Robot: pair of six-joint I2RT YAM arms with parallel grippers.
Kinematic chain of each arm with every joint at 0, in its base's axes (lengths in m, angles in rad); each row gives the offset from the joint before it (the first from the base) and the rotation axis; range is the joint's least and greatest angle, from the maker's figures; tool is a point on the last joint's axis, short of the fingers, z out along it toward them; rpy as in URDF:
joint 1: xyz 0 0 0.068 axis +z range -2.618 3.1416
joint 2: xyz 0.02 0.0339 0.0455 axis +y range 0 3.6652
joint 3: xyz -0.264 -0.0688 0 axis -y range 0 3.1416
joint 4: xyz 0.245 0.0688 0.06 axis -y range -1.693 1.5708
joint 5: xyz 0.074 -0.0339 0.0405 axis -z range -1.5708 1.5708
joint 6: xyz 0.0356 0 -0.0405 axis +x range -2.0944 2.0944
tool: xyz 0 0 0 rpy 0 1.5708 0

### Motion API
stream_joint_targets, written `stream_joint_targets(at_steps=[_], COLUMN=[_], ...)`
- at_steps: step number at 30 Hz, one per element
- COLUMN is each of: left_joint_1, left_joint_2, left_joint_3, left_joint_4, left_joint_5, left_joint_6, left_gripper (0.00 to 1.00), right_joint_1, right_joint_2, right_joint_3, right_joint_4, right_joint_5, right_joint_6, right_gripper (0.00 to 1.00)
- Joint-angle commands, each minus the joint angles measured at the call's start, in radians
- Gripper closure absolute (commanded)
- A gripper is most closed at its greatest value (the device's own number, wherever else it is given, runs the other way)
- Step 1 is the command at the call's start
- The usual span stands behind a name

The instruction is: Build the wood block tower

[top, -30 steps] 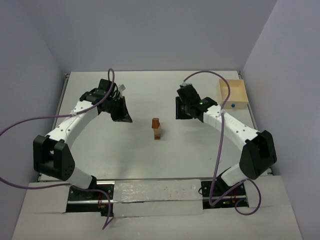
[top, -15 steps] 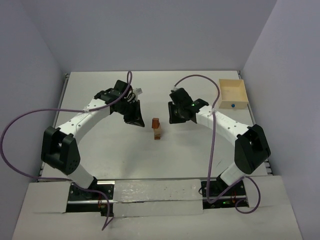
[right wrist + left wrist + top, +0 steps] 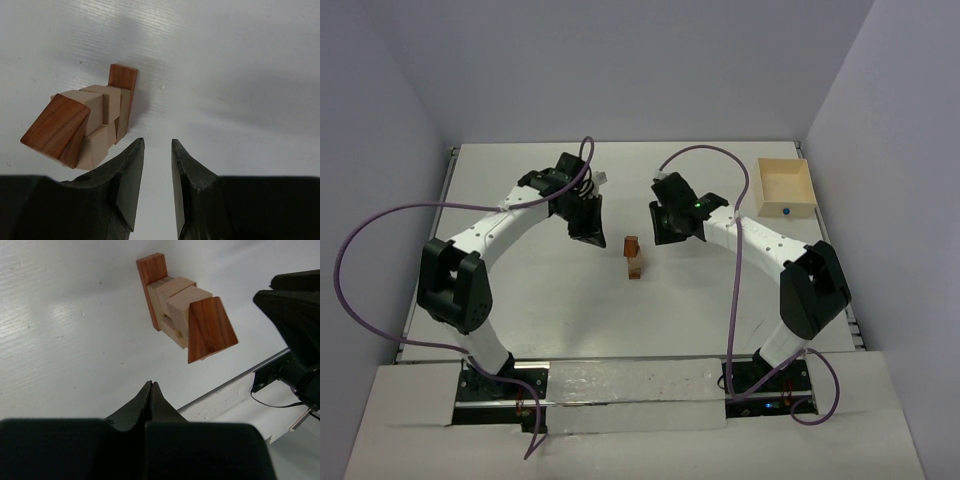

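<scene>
Tan-and-reddish wood block tower (image 3: pixel 634 258) standing free, left gripper (image 3: pixel 151 386) pinched closed – empty, right gripper (image 3: pixel 157 143) narrowly parted, empty.

No legible text, labels, brands or numbers are found in any view; nothing can be read on the tower (image 3: pixel 185 310) faces shown.

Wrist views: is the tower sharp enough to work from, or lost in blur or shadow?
Left wrist: wood block tower sharp, grain readable; left gripper a dark, featureless mass. Right wrist: tower equally sharp, soft shadows on the table. Top external: even light, tower tiny.
</scene>
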Motion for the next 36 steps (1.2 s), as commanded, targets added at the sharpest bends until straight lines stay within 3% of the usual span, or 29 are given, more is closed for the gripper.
stream_joint_targets(at_steps=[1,12,22,36], left_joint_1=[-0.001,-0.053,-0.080,-0.083], left_joint_2=[0.006,0.053,0.092,0.119], left_joint_3=[0.007,0.034,0.051,0.086], left_joint_4=[-0.007,-0.001,0.000,-0.002], left_joint_5=[-0.032,-0.015,-0.008,0.011], left_joint_6=[0.011,0.009,0.008,0.005], left_gripper=[0.95,0.66,0.65,0.53], right_joint_1=[0.006,0.008,0.007,0.025], right_joint_2=[-0.021,-0.008,-0.003,-0.006], right_joint_3=[0.017,0.023,0.025,0.020], right_joint_4=[0.015,0.021,0.022,0.021], right_joint_5=[0.012,0.006,-0.008,-0.043], right_joint_6=[-0.011,-0.011,-0.008,-0.010], right_gripper=[0.61,0.53,0.52,0.52])
